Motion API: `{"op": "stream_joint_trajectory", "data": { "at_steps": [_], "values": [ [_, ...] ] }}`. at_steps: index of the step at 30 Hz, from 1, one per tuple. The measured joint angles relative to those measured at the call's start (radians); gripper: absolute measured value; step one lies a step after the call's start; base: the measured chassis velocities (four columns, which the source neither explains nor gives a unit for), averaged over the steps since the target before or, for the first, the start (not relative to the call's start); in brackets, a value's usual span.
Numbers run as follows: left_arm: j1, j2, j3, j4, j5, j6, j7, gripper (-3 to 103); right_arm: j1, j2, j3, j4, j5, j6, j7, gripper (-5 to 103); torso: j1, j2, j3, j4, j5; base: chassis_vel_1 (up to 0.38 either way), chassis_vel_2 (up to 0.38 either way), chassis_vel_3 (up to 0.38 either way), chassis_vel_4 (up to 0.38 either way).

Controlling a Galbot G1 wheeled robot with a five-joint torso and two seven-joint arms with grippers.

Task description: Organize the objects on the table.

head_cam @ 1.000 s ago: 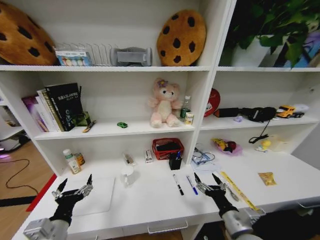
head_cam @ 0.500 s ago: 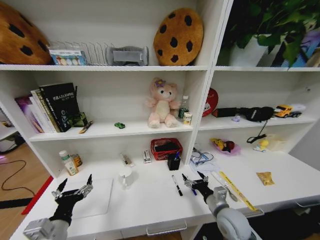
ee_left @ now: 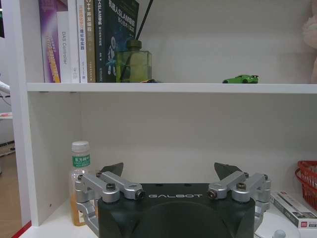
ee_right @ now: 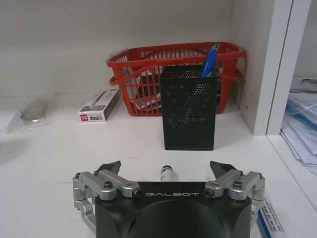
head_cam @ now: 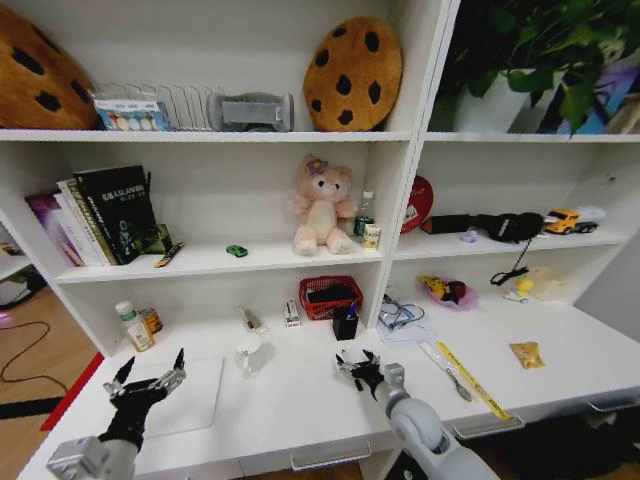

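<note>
From my remote seat, left to right. Left gripper (head_cam: 148, 384) hovers near the front-left of the white desk (head_cam: 300, 405), jaws spread, nothing between them. It sits just over the white rectangular board (head_cam: 195, 395), which lies flat on the desk. Board looks stiff, smooth, prob light enough for one gripper; I'd take it by an edge, w/ care for slipping. Up on the middle shelf, left of the pink plush bear (head_cam: 322, 207), sits the tiny green toy car (head_cam: 236, 251): light, hard, small enough to pinch across its body.

Centre of desk: right gripper (head_cam: 358, 366) low over the surface, jaws spread, empty. In the right wrist view a dark pen (ee_right: 166, 173) lies on the desk between the jaws, tip end pointing toward the black mesh pen cup (ee_right: 188, 107), which already holds a blue pen (ee_right: 209, 58). Pen is thin, light, rigid, likely to roll; best pinched mid-barrel. Red basket (ee_right: 148, 69) stands behind the cup. Far right on the desk: yellow ruler (head_cam: 472, 380).
</note>
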Motion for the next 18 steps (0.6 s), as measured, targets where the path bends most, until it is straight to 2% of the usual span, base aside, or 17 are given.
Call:
{"op": "stream_joint_trajectory", "data": {
  "at_steps": [2,5,10,13,15,17,18],
  "values": [
    [0.000,0.000,0.000,0.000,0.000,0.000,0.000,100,0.019,0.006,-0.014,-0.014,0.002,-0.002,0.015,95,0.000,0.000,0.000,-0.0001,0.0000,0.000,0.000,0.000,0.000],
    [0.000,0.000,0.000,0.000,0.000,0.000,0.000,100,0.036,0.013,-0.028,-0.031,0.003,-0.004,0.027,90,0.000,0.000,0.000,-0.0001,0.0000,0.000,0.000,0.000,0.000],
    [0.000,0.000,0.000,0.000,0.000,0.000,0.000,100,0.050,0.018,-0.046,-0.044,0.006,-0.020,0.041,87,0.000,0.000,0.000,0.0000,0.0000,0.000,0.000,0.000,0.000],
    [0.000,0.000,0.000,0.000,0.000,0.000,0.000,100,0.054,0.022,-0.054,-0.051,0.006,-0.026,0.048,83,0.000,0.000,0.000,-0.0001,0.0001,0.000,0.000,0.000,0.000],
    [0.000,0.000,0.000,0.000,0.000,0.000,0.000,100,0.056,0.027,-0.055,-0.057,0.006,-0.029,0.051,74,0.000,0.000,0.000,-0.0001,0.0001,0.000,0.000,0.000,0.000],
    [0.000,0.000,0.000,0.000,0.000,0.000,0.000,100,0.056,0.030,-0.055,-0.058,0.007,-0.030,0.052,74,0.000,0.000,0.000,-0.0001,0.0001,0.000,0.000,0.000,0.000],
    [0.000,0.000,0.000,0.000,0.000,0.000,0.000,100,0.056,0.031,-0.055,-0.059,0.009,-0.033,0.054,63,0.000,0.000,0.000,-0.0001,0.0000,0.000,0.000,0.000,0.000]
  ]
}}
